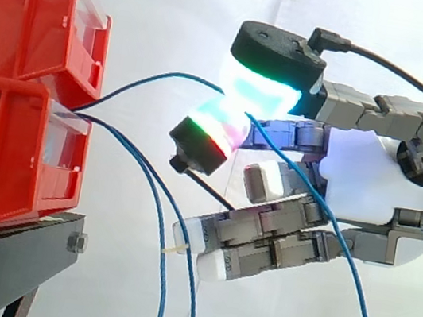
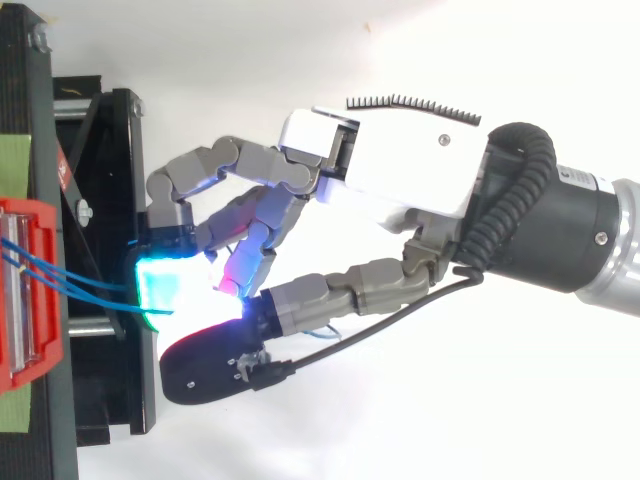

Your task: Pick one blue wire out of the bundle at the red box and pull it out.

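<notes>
Thin blue wire (image 1: 160, 76), probably light, limp and slippery, is pinched between glowing pads (image 1: 259, 86) of the grey hand (image 1: 370, 175), with the red plastic bin (image 1: 3, 150) ahead of the fingertips.

Nothing legible on my feeds. Top view: small pale mark (image 2: 572, 176) on the arm's black wrist section (image 2: 555, 235), too small to read. Red-and-white sticker (image 2: 63, 171) at the edge of the black stand (image 2: 118, 140), print unreadable. Green tape (image 2: 18, 150) beside it looks blank to me. Side view, red bins (image 1: 8, 118): nothing I can read on their faces.
</notes>
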Available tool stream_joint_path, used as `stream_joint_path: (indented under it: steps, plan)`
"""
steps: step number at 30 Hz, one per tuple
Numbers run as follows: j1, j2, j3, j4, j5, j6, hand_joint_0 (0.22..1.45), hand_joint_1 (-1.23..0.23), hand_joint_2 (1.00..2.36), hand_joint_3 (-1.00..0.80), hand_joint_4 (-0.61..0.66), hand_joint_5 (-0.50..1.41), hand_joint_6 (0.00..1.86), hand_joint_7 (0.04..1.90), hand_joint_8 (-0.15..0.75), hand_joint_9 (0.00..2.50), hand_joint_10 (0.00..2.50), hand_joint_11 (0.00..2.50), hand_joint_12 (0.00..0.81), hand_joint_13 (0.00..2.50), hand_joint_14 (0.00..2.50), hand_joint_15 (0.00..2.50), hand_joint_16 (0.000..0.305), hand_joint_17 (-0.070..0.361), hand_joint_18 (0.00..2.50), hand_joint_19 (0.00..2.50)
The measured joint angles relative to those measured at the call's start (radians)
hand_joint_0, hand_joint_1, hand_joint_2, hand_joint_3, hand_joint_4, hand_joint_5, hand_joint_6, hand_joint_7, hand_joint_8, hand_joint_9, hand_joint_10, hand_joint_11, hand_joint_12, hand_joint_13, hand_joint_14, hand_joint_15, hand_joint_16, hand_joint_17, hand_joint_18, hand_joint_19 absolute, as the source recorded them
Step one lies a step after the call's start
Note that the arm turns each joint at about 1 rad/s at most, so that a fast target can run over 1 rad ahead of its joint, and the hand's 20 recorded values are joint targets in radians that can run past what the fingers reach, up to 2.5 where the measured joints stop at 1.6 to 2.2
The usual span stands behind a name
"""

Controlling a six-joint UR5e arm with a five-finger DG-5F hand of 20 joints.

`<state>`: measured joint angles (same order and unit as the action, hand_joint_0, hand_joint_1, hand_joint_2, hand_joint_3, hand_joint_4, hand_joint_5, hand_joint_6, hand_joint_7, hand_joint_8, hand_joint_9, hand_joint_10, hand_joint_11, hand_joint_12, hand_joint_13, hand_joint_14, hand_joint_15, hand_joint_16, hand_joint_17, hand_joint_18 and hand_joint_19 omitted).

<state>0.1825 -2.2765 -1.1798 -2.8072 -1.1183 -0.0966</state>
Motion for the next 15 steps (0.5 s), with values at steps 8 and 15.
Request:
stream_joint_path:
  steps: [8,15]
  plan:
    - [0.0,0.0,0.0,0.0,0.0,0.0,0.54,-0.82,1.12,-0.03,-0.04,-0.04,0.84,1.18,0.318,1.38,0.02,0.58,0.404,0.86,0.02,0.46,0.065,0.147,0.67,0.38]
    - [0.0,0.0,0.0,0.0,0.0,0.0,0.54,-0.82,1.12,-0.02,-0.04,-0.05,0.84,1.19,0.316,1.39,0.02,0.63,0.412,0.86,0.02,0.49,0.065,0.146,0.68,0.41]
